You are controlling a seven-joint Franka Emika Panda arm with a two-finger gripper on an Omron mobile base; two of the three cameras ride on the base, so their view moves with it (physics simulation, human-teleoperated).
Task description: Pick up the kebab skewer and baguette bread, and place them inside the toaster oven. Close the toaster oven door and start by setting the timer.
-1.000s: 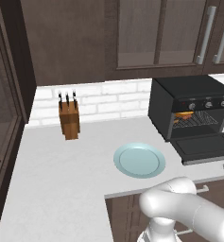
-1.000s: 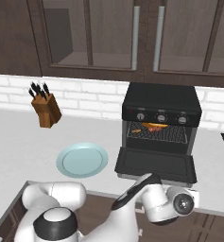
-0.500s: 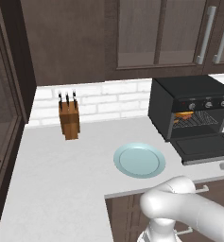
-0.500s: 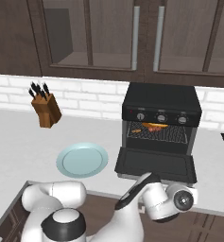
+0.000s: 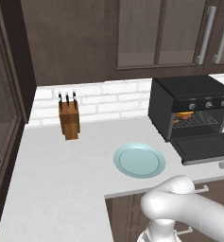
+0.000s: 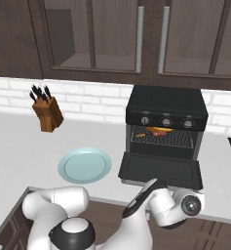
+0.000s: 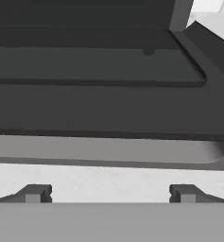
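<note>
The gripper (image 7: 110,193), fingers spread wide and holding nothing, sits low at the counter (image 5: 61,175) edge, facing the toaster oven door (image 6: 162,169), which lies dropped open and flat, its grey bar handle (image 7: 104,151) just ahead of the fingertips. Left of the door, a pale blue plate (image 6: 85,165) rests bare. Inside the toaster oven (image 6: 166,112), the baguette bread (image 6: 160,130) and kebab skewer (image 6: 141,134) lie on the wire rack (image 6: 161,136). A knife block (image 6: 47,114) stands against the white brick wall (image 5: 108,100).

arm's hand end (image 6: 182,207) has shifted a bit right along the near counter edge, in front of the open toaster oven door (image 6: 162,170). nothing else moved.
</note>
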